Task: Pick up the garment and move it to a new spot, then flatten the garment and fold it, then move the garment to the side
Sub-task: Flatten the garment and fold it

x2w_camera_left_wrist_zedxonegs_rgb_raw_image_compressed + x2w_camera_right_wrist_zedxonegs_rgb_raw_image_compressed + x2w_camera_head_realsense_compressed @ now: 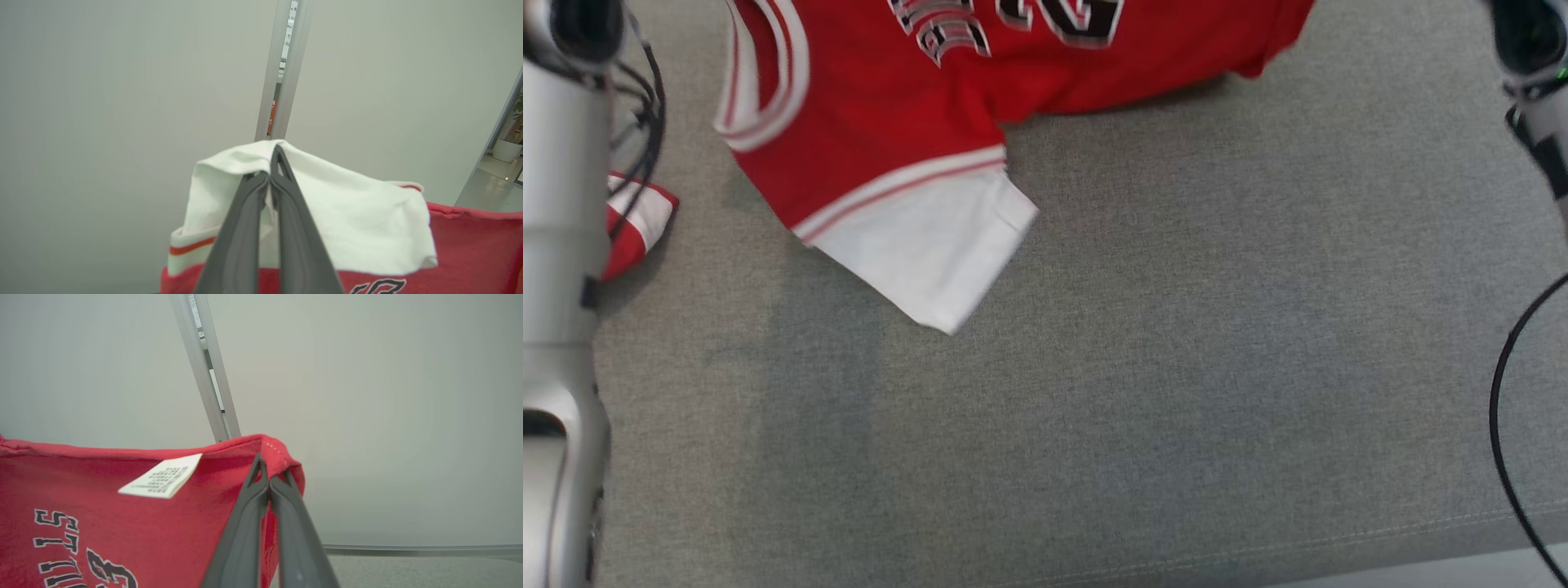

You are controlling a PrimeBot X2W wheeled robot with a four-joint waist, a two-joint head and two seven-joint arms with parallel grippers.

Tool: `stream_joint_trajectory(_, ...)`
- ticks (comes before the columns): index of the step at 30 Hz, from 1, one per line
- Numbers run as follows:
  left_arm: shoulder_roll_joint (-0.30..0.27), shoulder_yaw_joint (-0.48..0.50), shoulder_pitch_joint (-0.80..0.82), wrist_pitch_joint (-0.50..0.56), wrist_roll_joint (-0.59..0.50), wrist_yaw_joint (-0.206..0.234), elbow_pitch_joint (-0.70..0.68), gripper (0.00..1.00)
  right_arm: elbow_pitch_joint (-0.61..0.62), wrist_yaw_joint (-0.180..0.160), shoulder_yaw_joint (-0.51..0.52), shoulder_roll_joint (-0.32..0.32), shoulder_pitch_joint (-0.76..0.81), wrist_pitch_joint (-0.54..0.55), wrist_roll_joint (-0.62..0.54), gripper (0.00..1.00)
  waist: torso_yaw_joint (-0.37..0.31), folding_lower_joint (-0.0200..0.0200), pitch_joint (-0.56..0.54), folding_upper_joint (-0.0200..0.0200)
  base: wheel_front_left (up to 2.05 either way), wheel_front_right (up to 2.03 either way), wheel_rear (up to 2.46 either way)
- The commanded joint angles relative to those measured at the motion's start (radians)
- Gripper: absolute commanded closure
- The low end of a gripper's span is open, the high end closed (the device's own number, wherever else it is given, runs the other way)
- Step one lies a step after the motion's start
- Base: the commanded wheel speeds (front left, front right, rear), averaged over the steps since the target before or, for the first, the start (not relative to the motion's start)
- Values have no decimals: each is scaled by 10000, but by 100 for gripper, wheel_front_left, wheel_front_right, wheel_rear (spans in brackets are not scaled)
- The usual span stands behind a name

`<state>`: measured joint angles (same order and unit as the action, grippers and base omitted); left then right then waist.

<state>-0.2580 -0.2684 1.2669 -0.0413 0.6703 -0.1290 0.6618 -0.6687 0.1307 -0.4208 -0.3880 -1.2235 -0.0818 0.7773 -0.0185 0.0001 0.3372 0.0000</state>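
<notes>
Garment (890, 106), a red jersey, is held at two spots: left gripper (270, 173) is clamped on white sleeve fabric, right gripper (267, 477) is pinched tight on a red edge near the tag (161, 482). In the head view the jersey sits at the far side of the grey cushion (1217, 367), one white sleeve (931, 245) lying on it. Loads of bare cushion runs toward the near seam.
</notes>
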Motion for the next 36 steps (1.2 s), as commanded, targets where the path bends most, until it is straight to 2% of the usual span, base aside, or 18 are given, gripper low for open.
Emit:
stream_joint_trajectory(1,0,69,887,-73,-9,-20,423,100,-268,1,-45,51,-745,130,160,100,-294,-1,1193,0,0,0,0)
stream_joint_trajectory(3,39,47,2108,-151,-164,-21,980,100,-681,1,-127,70,-1822,217,304,100,-339,-1,1344,0,0,0,0)
stream_joint_trajectory(9,302,-1,4994,-518,-376,49,2449,100,-1716,1,-1084,4,-4424,-9,-299,100,-454,-1,1415,0,0,0,0)
stream_joint_trajectory(13,486,-145,6250,-655,-536,60,3186,100,-2387,1,-1466,48,-5567,-140,-241,100,-516,-1,1527,0,0,0,0)
stream_joint_trajectory(17,661,-337,6634,-822,-512,8,3759,100,-2742,1,-1897,62,-6038,-239,-33,100,-508,-1,1782,0,0,0,0)
stream_joint_trajectory(21,693,-614,6070,-1043,-282,-19,4119,100,-2631,1,-2517,-78,-5572,-532,389,100,-537,-1,2071,0,0,0,0)
stream_joint_trajectory(26,591,-1094,4492,-1544,449,-20,3528,100,-1918,1,-3290,-429,-4284,-1159,1131,100,-573,-1,2130,0,0,0,0)
stream_joint_trajectory(31,168,-1518,1826,-2072,1242,-21,2283,100,-854,-1,-3874,-956,-2090,-1673,2024,100,-570,-1,1503,0,0,0,0)
stream_joint_trajectory(36,-284,-1219,-1091,-2251,1574,-21,907,100,305,1,-4044,-1551,348,-1835,2527,100,-489,-1,663,0,0,0,0)
